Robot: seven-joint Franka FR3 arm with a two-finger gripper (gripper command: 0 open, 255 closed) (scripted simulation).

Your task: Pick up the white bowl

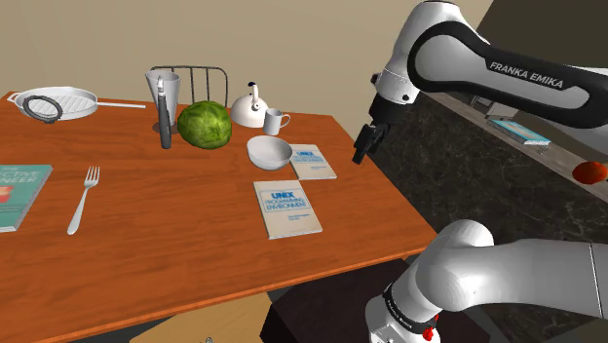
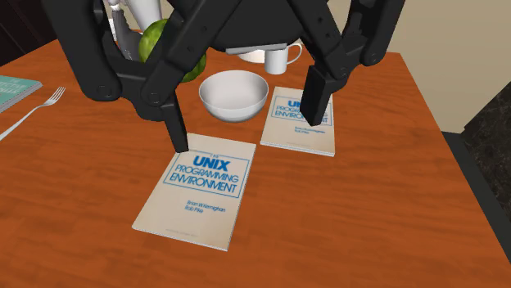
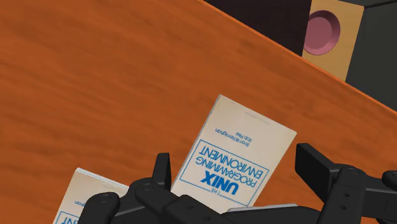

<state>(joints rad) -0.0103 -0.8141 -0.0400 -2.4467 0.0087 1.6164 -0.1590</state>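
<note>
The orange-brown counter carries a white bowl, a pale UNIX book near it, a second UNIX book just beside it, a green cabbage, a white kettle, a mug, and, toward the shoulder view's left, a grey pan, a fork and a teal book.

The shoulder view looks down over the whole table from far back. The second exterior view and the wrist view sit close above it. All show the books.
</note>
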